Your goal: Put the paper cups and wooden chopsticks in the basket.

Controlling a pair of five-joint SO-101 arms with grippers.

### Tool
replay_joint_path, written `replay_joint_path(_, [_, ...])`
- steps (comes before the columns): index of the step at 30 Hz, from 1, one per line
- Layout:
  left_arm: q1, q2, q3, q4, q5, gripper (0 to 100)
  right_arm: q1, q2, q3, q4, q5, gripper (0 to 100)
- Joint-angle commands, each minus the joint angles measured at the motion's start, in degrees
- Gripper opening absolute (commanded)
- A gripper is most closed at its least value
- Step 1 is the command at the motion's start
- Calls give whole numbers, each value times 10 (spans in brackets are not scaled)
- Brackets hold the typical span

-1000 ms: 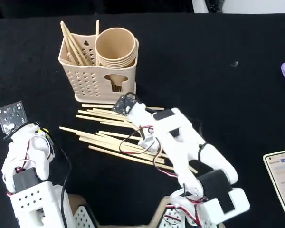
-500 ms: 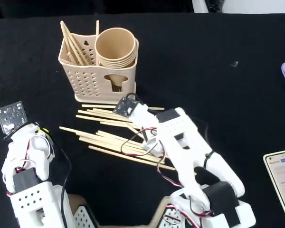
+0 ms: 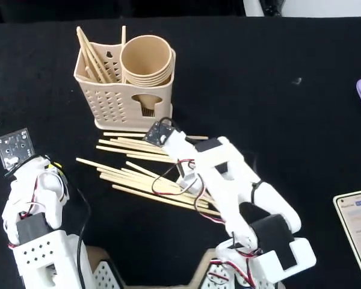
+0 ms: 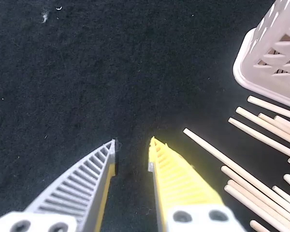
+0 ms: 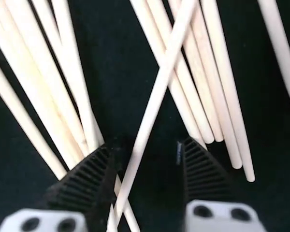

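Chopsticks [image 3: 138, 177]: loose pile, flat on desk [image 3: 277, 120], just beside basket [image 3: 111, 102].
Cups [image 3: 145, 57]: nested in one basket compartment; a few chopsticks stand in the other (cup step judged done).
Right pincer [image 5: 145, 147]: spread, low over pile, straddling crossed chopstick [image 5: 159, 92], which lies on top and is likely easiest to lift alone.
Left pincer [image 4: 133, 141]: slightly spread, empty, over bare desk beside pile.

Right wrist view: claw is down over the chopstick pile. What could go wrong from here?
1. The open right claw straddles one slanted pale wooden chopstick crossed over others; closing may pinch neighbours or scatter the pile.
2. The arm's loose red and black wires hang over the sticks and could snag them on lifting.
3. The beige perforated plastic basket is crowded by stacked tan paper cups; a long stick may catch its rim.
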Motion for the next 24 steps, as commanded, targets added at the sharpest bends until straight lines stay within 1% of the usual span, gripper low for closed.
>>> replay_joint_path(1, [-6,-6,-5,-13,3,119,9,0,-4,-4,-5,149])
replay_joint_path(3, [-6,-6,-5,-13,3,119,9,0,-4,-4,-5,104])
replay_joint_path(6, [-6,-6,-5,-13,3,119,9,0,-5,-4,-6,5])
replay_joint_path(7, [-6,-6,-5,-13,3,119,9,0,-5,-4,-6,18])
replay_joint_path(13, [-6,-6,-5,-13,3,119,10,0,-29,7,-2,11])
replay_joint_path(19, [-6,-6,-5,-13,3,120,6,-3,-112,94,-2,11])
replay_joint_path(22, [-6,-6,-5,-13,3,120,5,-42,-121,117,-1,11])
replay_joint_path(24, [-6,-6,-5,-13,3,120,2,-84,-96,117,-1,11])
